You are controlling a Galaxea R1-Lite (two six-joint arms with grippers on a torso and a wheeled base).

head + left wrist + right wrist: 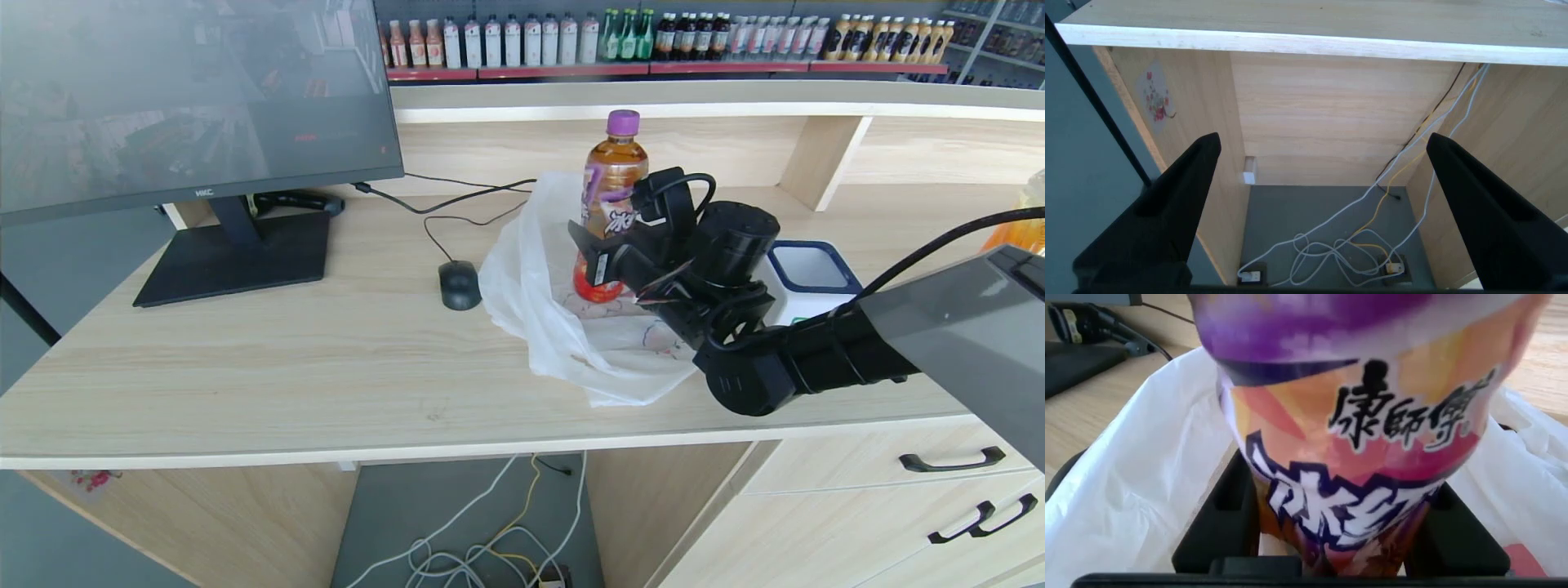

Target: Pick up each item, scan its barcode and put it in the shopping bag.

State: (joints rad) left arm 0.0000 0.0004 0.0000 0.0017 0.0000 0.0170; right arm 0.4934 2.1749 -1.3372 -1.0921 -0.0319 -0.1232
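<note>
A tea bottle [611, 193] with a purple cap and a purple-orange label stands upright over the mouth of the white plastic shopping bag [545, 310] on the counter. My right gripper [608, 260] is opening around the bottle's lower body. In the right wrist view the bottle [1372, 433] is close up, with black fingers [1221, 518] on both sides and the bag [1135, 474] behind it. My left gripper [1323, 220] hangs below the counter's front edge, open and holding nothing, its two fingers wide apart.
A monitor [188, 90] on its stand is at the counter's left, with a handheld scanner [294, 200] behind it and a mouse [460, 284] beside the bag. A blue-rimmed white box [810, 269] sits behind the arm. Cables [1347, 245] lie under the counter.
</note>
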